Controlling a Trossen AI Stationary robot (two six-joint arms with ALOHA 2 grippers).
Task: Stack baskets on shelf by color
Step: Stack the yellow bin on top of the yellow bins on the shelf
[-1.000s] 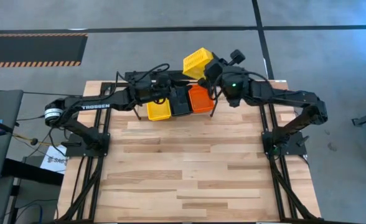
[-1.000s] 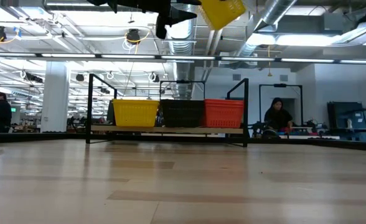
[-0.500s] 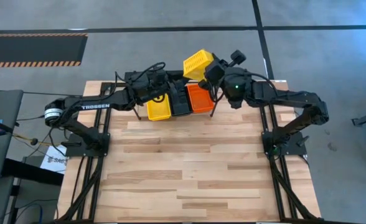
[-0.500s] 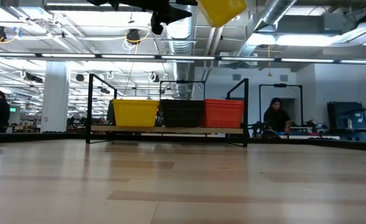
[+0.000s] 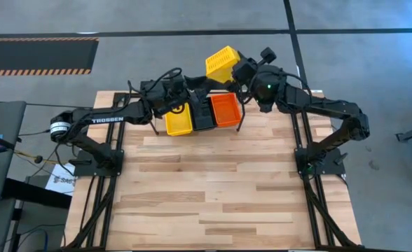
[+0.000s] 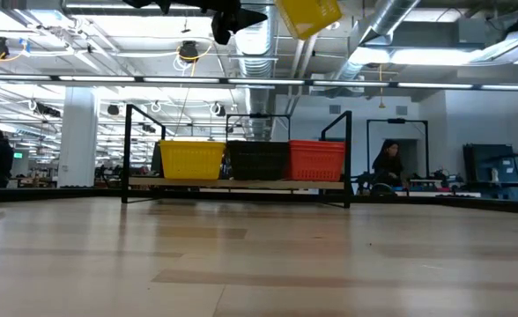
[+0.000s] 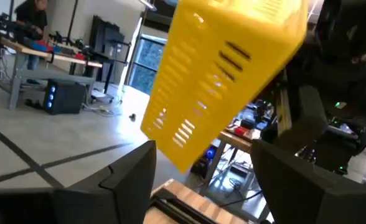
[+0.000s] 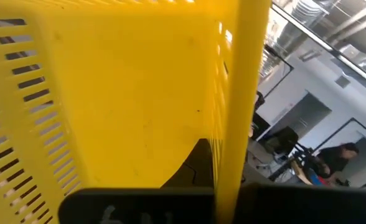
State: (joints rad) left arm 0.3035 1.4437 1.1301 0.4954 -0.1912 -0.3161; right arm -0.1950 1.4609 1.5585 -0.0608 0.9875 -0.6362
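A yellow basket [image 5: 221,64] was clamped by the right gripper [image 5: 238,71] above the shelf [image 6: 237,184], presumably for stacking; just beside it, the left gripper [image 7: 203,163] was spread empty.

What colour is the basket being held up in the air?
Yellow basket, clearest in the high view.

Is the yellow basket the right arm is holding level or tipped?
Tipped: the yellow basket hangs slanted from the right gripper, high above the shelf.
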